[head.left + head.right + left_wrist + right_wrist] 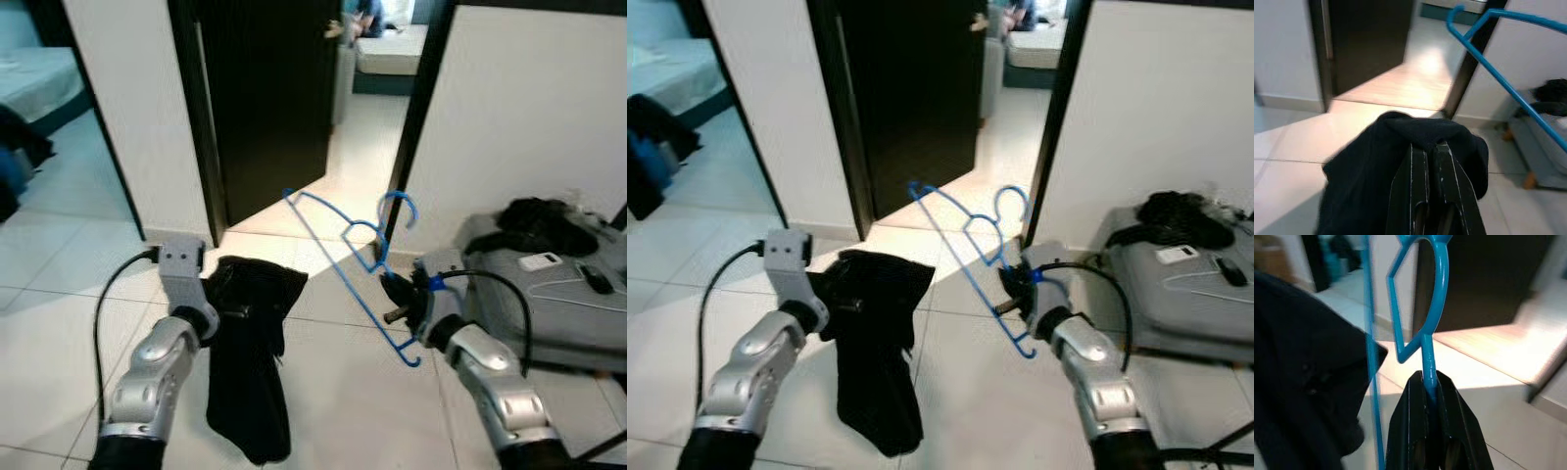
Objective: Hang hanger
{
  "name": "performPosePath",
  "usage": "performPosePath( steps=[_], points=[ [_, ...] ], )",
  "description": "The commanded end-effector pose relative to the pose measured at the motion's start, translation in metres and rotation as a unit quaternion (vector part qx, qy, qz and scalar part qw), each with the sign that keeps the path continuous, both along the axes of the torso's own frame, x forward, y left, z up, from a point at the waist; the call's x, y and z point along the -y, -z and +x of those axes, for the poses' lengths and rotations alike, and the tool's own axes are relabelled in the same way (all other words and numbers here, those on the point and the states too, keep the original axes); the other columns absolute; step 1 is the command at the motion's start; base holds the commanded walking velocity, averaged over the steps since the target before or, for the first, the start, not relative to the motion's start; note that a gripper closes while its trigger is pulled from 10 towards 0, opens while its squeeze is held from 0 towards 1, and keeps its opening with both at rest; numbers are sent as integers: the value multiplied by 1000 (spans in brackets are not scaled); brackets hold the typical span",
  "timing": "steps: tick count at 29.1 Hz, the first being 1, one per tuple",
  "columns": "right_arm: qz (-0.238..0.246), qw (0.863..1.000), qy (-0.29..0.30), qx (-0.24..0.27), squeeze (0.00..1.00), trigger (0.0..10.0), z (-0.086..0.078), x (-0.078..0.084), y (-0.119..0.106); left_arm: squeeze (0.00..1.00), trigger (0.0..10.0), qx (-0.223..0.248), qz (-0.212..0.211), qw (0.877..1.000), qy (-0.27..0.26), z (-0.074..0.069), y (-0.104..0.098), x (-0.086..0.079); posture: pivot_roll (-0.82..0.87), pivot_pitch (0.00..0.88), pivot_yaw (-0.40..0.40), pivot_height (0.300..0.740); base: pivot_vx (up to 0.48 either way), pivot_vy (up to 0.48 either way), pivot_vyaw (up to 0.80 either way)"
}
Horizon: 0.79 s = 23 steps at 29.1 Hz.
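- Doorway point(284, 108) with a dark door is seen at the far centre, flanked by white walls; pale floor tiles point(59, 323) are spread across the near ground.
- A grey low bed or mattress point(549, 294) is set at the right, with a dark bundle point(544, 223) heaped on its far end and a white remote-like object point(541, 260) laid on top.
- A black garment point(250, 362) is held up at near left, draped downward from the left gripper point(1431, 152), whose fingers are pressed together into the cloth.
- A blue hanger point(348, 255) is held in the air at centre right, tilted, its hook toward the far right and level with the door frame's foot.
- The right gripper point(1429, 382) is clamped narrowly on the hanger's shoulder arm just beside the central loop.
- The hanger and garment are kept apart, side by side.
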State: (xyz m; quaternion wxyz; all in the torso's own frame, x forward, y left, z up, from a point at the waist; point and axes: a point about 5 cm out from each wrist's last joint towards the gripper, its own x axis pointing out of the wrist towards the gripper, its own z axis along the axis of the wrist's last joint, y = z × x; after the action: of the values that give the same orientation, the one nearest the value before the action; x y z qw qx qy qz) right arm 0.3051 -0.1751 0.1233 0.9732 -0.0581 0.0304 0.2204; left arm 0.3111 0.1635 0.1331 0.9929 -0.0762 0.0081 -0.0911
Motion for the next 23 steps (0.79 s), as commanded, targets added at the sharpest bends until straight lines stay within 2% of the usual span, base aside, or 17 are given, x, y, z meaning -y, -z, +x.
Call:
performPosePath(
  steps=[1, 23],
  points=[
    [-1, 1000, -1, 1, 0, 10000, 0, 0, 1, 0, 10000, 7, 1, 1000, 1, 1, -2, -1, -27, 0, -24, 740, 0, 0, 775],
    [-3, 1000, -7, 1, 0, 10000, -1, 1, 2, 0, 10000, 23, -10, 1000, -12, -2, -3, -3, -28, 0, -30, 740, 0, 0, 773]
  ],
)
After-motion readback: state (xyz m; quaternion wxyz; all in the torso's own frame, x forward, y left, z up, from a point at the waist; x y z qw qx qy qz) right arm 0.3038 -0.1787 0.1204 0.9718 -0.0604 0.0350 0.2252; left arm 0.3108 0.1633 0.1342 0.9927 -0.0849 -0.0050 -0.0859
